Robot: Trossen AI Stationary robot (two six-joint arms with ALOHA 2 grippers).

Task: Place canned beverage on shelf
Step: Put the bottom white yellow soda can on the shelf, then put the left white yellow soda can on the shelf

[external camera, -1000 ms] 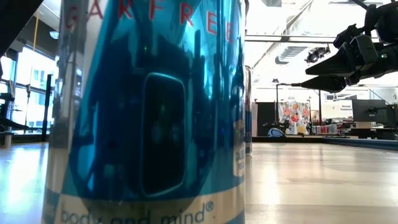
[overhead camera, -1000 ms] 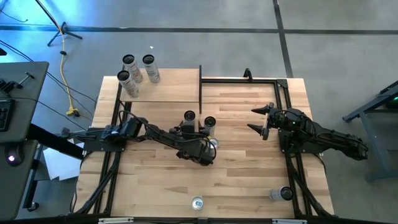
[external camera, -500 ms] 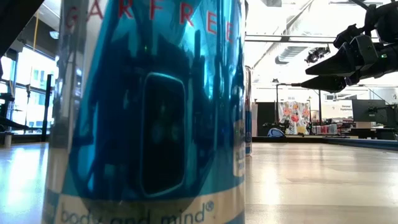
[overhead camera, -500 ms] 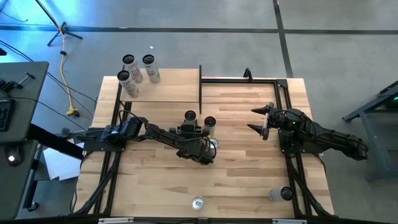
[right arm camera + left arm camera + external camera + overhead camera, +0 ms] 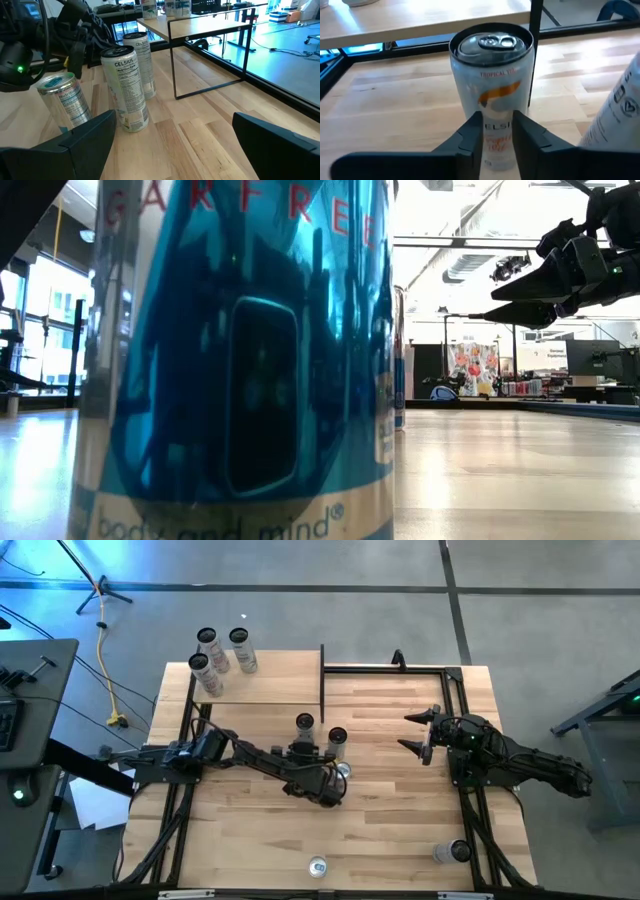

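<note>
High view, tabletop point(image 5: 400, 830) centre: my left pincer point(image 5: 496, 131) closes its two fingers point(image 5: 470, 137) in front of the lower body of an upright Celsius can point(image 5: 492, 95), which stands just beside a second Celsius can point(image 5: 337, 740) at its 3 o'clock. The shelf point(image 5: 270, 680) lies at 11 o'clock of the first can, close by, with three cans point(image 5: 220, 655) at its far left corner. My right pincer point(image 5: 418, 733) hangs above the tabletop at 3 o'clock, its fingers spread wide and holding nothing.
</note>
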